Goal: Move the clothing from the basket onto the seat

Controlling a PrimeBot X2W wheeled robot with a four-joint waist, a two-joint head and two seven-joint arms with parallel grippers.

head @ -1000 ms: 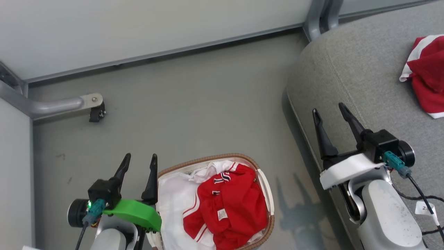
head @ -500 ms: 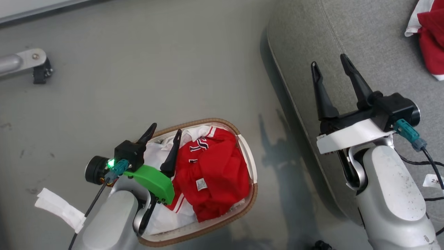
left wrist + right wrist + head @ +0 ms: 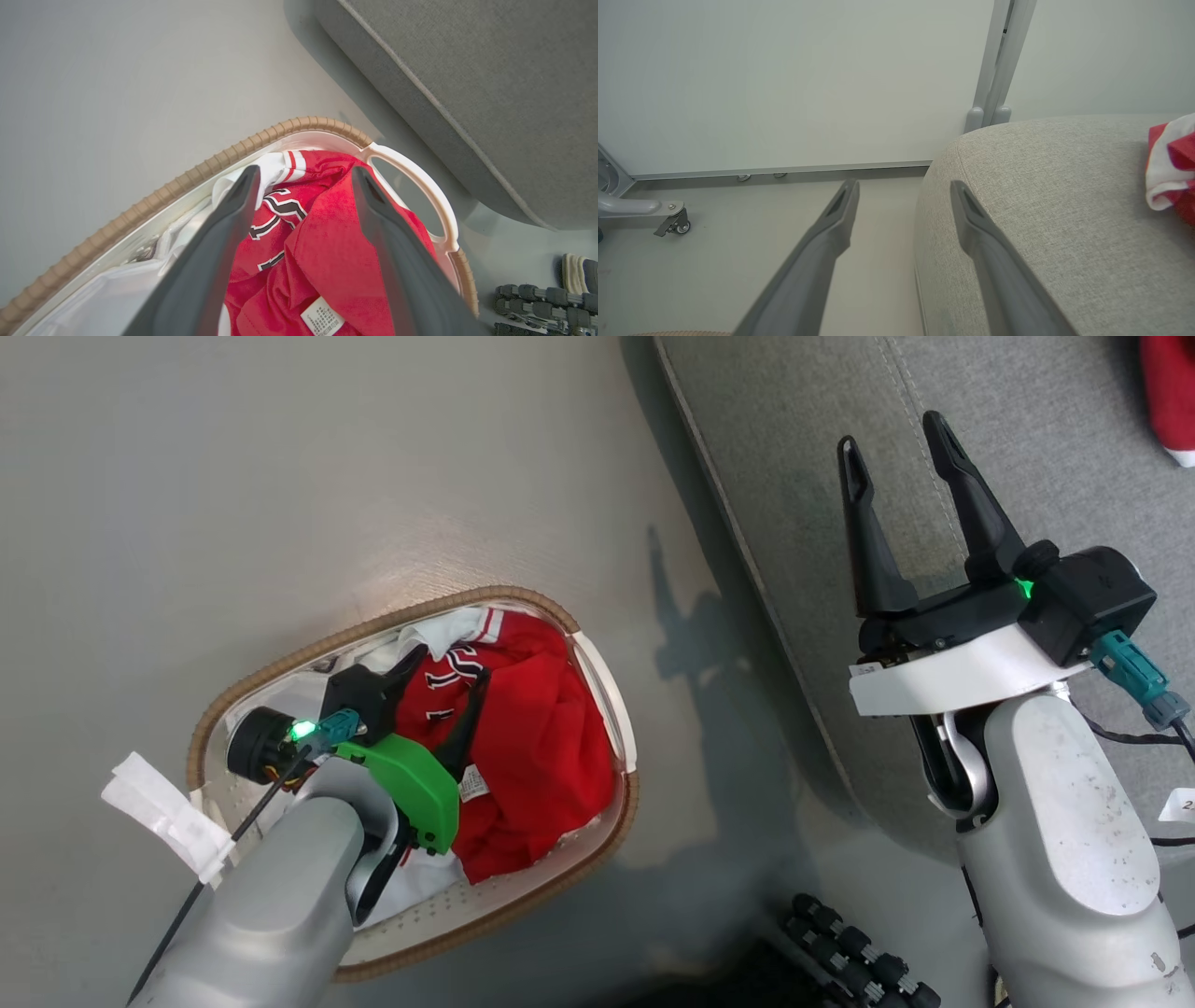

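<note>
The basket, white with a brown woven rim, sits on the grey floor left of the seat. A crumpled red and white jersey, the clothing, fills it. My left gripper is open and lowered into the basket, its fingers straddling the jersey's lettered part. In the left wrist view the left gripper has the clothing between its fingers, inside the basket's rim. My right gripper hangs open over the seat's edge, holding nothing. Another red and white garment lies on the seat.
A dark ribbed roller assembly lies on the floor near the basket and the seat's front. A white wall panel with a grey upright post stands behind the seat. A castered metal leg rests on the floor at far left.
The head camera has tilted down and the whole picture shifted. My left gripper moved from beside the basket to over and down into it, onto the red jersey. Both grippers stayed open.
</note>
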